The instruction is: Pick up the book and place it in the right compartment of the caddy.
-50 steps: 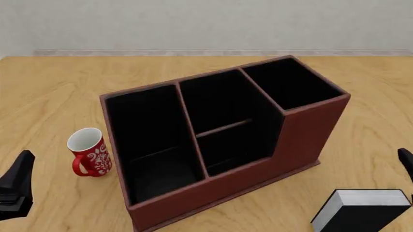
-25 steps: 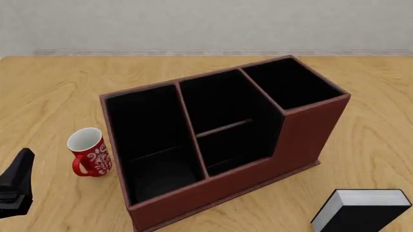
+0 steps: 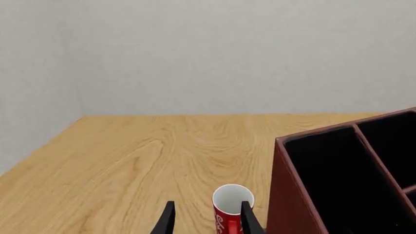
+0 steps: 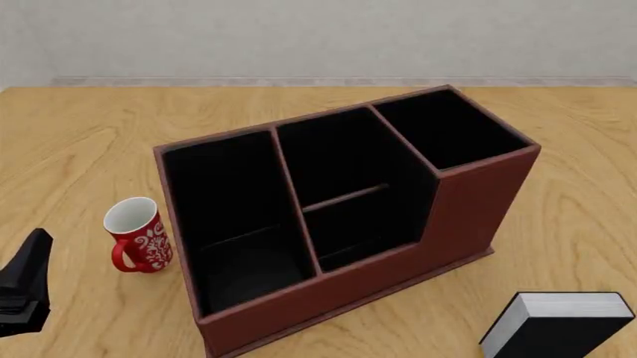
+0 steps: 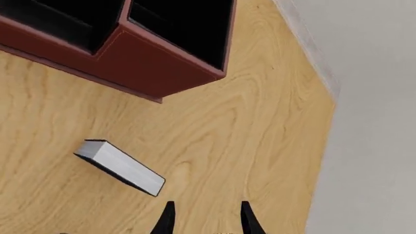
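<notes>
The black book (image 4: 557,328) with white page edges stands on the table at the front right, in front of the caddy's right end; it also shows in the right wrist view (image 5: 120,168). The reddish-brown caddy (image 4: 468,209) fills the middle of the table, and its right compartment (image 4: 448,130) holds nothing. My right gripper (image 5: 206,219) is open and empty, high above the table and apart from the book; it is out of the front view. My left gripper (image 4: 25,287) is open and empty at the front left, its fingers (image 3: 169,217) pointing past the mug.
A red-and-white patterned mug (image 4: 134,235) stands upright just left of the caddy's long left section, and shows in the left wrist view (image 3: 233,204). The caddy's near corner (image 5: 162,68) shows in the right wrist view. A grey wall runs behind the table's far edge.
My right gripper, at the front view's right edge one second ago, has left that view. My left gripper has hardly moved. The book, mug and caddy have not moved.
</notes>
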